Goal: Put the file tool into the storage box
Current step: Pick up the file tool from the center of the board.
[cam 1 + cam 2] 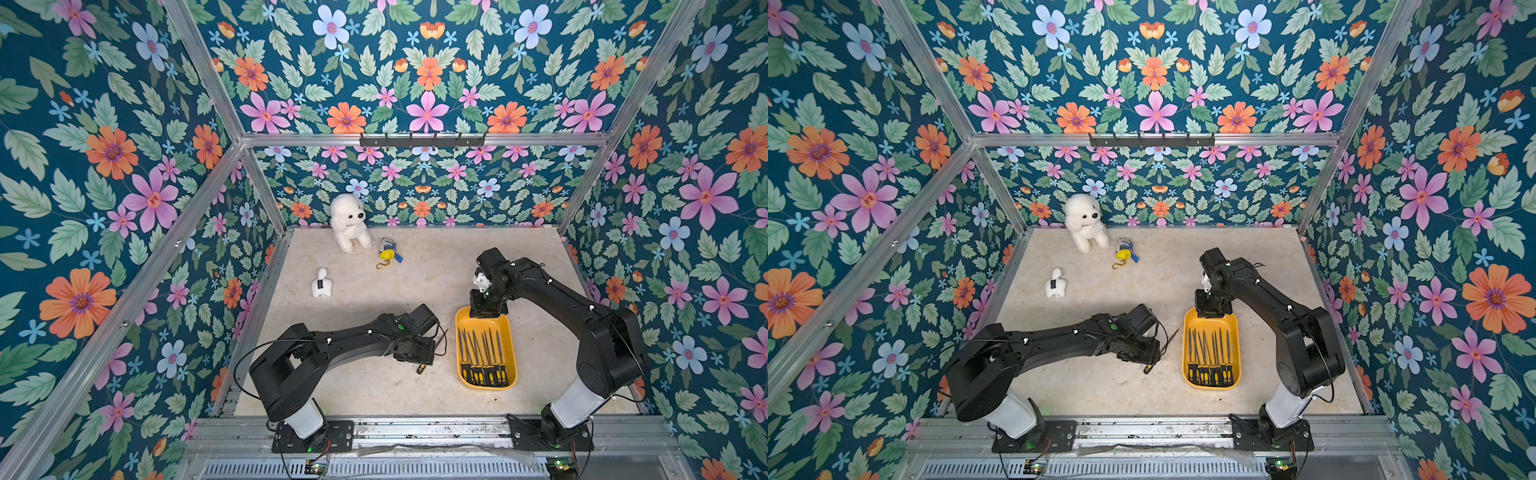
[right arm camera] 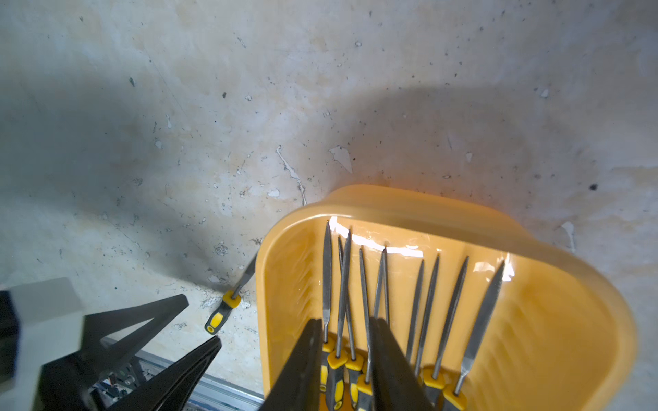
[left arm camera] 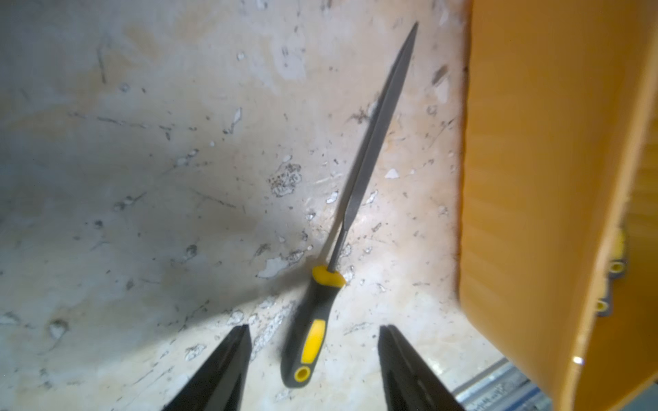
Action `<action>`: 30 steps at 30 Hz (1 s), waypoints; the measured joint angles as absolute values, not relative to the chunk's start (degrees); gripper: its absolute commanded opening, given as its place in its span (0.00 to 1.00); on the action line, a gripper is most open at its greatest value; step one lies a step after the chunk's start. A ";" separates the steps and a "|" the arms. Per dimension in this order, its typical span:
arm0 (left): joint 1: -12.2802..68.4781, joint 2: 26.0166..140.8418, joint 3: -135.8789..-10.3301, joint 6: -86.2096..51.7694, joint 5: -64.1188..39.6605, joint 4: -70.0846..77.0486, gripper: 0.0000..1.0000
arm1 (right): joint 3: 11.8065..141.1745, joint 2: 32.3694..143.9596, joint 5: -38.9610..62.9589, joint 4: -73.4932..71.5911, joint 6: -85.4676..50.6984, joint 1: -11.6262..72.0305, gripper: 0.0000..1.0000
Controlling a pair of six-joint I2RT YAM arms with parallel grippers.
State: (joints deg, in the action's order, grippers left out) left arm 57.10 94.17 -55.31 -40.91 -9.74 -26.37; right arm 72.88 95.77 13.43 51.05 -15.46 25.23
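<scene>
Since the bench [image 1: 436, 266] fills the lower middle of both top views, everything else sits on it. Two black arms reach in from the bottom edge: the left arm [image 1: 353, 338] lies low across the lower centre, the right arm [image 1: 573, 311] bends over from the lower right. Between their ends, right of centre, sits the yellow box [image 1: 508, 332], the right arm's wrist over its far end. At the upper left of the bench a white plush dog [image 1: 349, 222] sits against the back wall. Inside the box a row of files [image 1: 484, 357] lies side by side, handles toward the bottom edge. One more file [image 3: 358, 188] lies flat on the bench just left of the box, not touching it, mostly hidden under the left wrist in the top views. The left jaws stand apart on either side of its black-and-yellow handle, clear of it. The right jaws hang over the row in the box, a narrow slit between them, gripping nothing I can see. Left of centre lies a small white toy [image 1: 321, 284], and beside the dog a yellow-and-blue keyring [image 1: 388, 249].
</scene>
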 measured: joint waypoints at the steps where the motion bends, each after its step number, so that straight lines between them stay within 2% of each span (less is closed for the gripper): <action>1: 57.80 95.00 -55.99 -40.29 -8.97 -27.49 0.63 | 72.88 95.77 13.45 51.13 -15.44 25.23 0.29; 9: 60.80 99.92 -59.18 -38.61 -4.89 -31.81 0.54 | 73.69 96.75 13.50 51.20 -15.42 25.23 0.29; 19: 60.77 103.26 -60.62 -35.73 -1.63 -36.03 0.08 | 75.35 97.47 16.10 50.92 -15.40 24.84 0.28; 24: 57.67 100.27 -57.69 -33.93 -5.23 -33.34 0.01 | 71.18 96.40 18.17 48.93 -17.12 24.71 0.27; 30: 51.29 91.33 -55.09 -30.63 -9.98 -34.63 0.00 | 71.02 92.62 22.15 45.60 -19.97 24.40 0.31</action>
